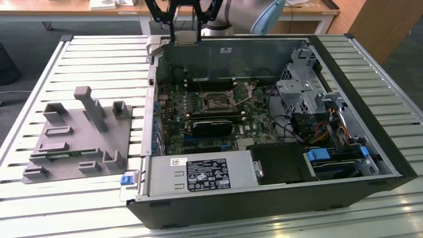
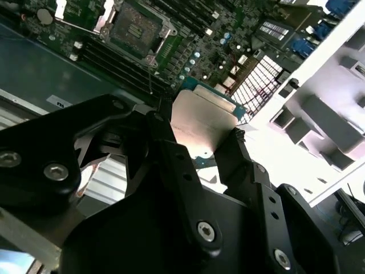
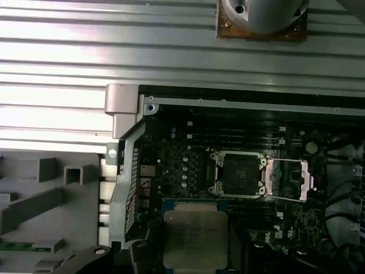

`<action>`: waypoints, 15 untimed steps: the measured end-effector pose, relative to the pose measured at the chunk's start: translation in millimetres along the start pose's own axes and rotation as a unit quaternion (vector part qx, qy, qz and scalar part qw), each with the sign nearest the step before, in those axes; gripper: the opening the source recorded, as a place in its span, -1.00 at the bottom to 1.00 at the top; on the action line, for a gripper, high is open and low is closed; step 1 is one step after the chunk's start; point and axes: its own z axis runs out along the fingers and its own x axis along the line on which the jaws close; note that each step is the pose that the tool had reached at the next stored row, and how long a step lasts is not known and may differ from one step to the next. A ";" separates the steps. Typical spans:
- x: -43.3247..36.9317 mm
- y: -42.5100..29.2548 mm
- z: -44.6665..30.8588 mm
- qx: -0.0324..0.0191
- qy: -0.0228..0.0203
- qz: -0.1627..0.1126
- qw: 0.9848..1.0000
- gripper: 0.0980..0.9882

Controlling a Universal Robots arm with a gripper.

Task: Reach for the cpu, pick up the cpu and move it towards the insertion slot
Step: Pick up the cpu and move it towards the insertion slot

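The black two-fingered hand (image 2: 197,140) is clamped on the cpu (image 2: 199,117), a small flat square chip with a silvery metal top and a pale rim on a green-edged base. In the second wrist view one dark finger (image 2: 165,145) presses one edge of the chip and the other finger sits against the opposite edge, so the chip hangs between them, clear of the board. In the first wrist view the same chip (image 3: 191,237) shows with its metal face toward the camera, held above the green motherboard (image 3: 182,171).

In the exterior view the hand (image 1: 184,20) is raised over the far wall of the open black computer case (image 1: 370,94), with the chip (image 1: 185,37) at its tips, well apart from the board below.

The insertion slot (image 3: 239,174), a small square socket with a shiny metal frame and dark centre, lies open near the middle of the board, its hinged metal cover (image 3: 288,180) folded out just beside it. In the exterior view the socket (image 1: 216,100) sits just beyond a long black heatsink block (image 1: 211,126).

The case rests on a ribbed metal counter (image 1: 106,59). On the exterior view's left, beside the case, a grey plastic holder with upright posts (image 1: 79,134) stands on the counter.
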 end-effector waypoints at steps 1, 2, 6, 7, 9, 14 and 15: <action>-3.6 0.3 0.2 0.000 0.000 0.000 1.000 0.00; -7.2 0.6 0.4 0.000 0.000 0.000 1.000 0.00; -20.7 1.5 0.8 0.000 0.000 0.001 1.000 0.00; -23.9 1.7 0.8 0.000 0.000 0.001 1.000 0.00; -30.7 2.1 1.1 0.000 0.000 0.001 1.000 0.00; -47.7 3.6 1.9 0.000 0.000 0.001 1.000 0.00; -50.7 3.9 1.9 0.000 0.000 0.001 1.000 0.00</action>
